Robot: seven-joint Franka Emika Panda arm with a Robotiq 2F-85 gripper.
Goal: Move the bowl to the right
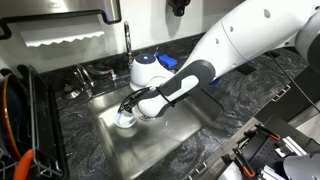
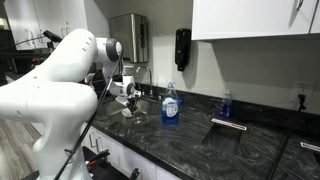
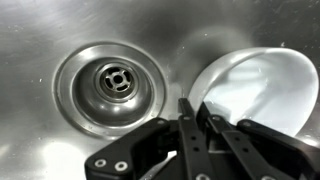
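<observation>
The small white glossy bowl [image 3: 262, 88] is in the steel sink [image 3: 40, 30], to the right of the round metal drain strainer [image 3: 115, 80] in the wrist view. My gripper [image 3: 195, 105] is shut on the bowl's near-left rim, one finger inside and one outside. In an exterior view the bowl [image 1: 124, 120] sits low in the sink basin [image 1: 160, 145] under the gripper [image 1: 129, 108]. In an exterior view the gripper [image 2: 127, 103] reaches down into the sink and the bowl is partly hidden.
A faucet [image 1: 127, 45] stands behind the sink. A dish rack [image 1: 15, 125] stands beside it. A blue soap bottle [image 2: 171, 106] stands on the dark stone counter [image 2: 200, 135]. A metal appliance [image 2: 128, 38] and a black dispenser [image 2: 183, 48] are at the wall.
</observation>
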